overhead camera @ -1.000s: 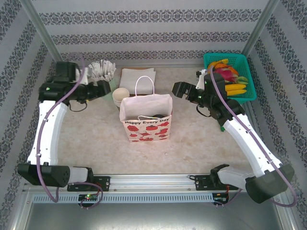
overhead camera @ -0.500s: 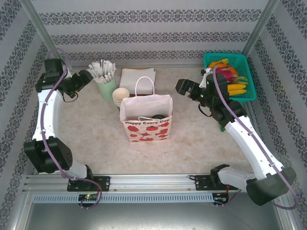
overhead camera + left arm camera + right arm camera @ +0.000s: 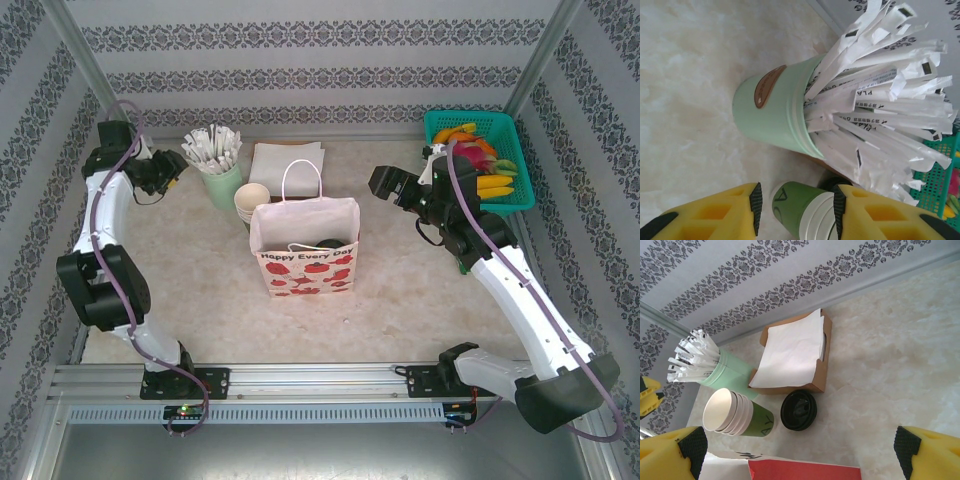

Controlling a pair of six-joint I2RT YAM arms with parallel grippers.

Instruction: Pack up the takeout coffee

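Observation:
The takeout coffee (image 3: pixel 326 242) shows as a round black lid down inside the white-and-red paper bag (image 3: pixel 305 262); its cup is hidden by the bag's walls. My left gripper (image 3: pixel 165 180) hovers at the far left, beside the pale green cup of white sticks (image 3: pixel 222 185). Its jaws stand partly apart with nothing between them. In the left wrist view the left gripper (image 3: pixel 797 202) frames the stick cup (image 3: pixel 775 117) and the distant stack of lidless cups (image 3: pixel 800 212). My right gripper (image 3: pixel 385 183) is wide open to the right of the bag, holding nothing.
Behind the bag stand the stacked cups (image 3: pixel 737 417), a black lid (image 3: pixel 798 410) on the table and a cardboard box of napkins (image 3: pixel 790 352). A green basket (image 3: pixel 470 116) of fruit sits at the back right. Patterned walls close in the back and sides.
My left arm has drawn back to the left, away from the stick cup, and its jaws have narrowed. The right gripper has drifted slightly to the right and stays wide open.

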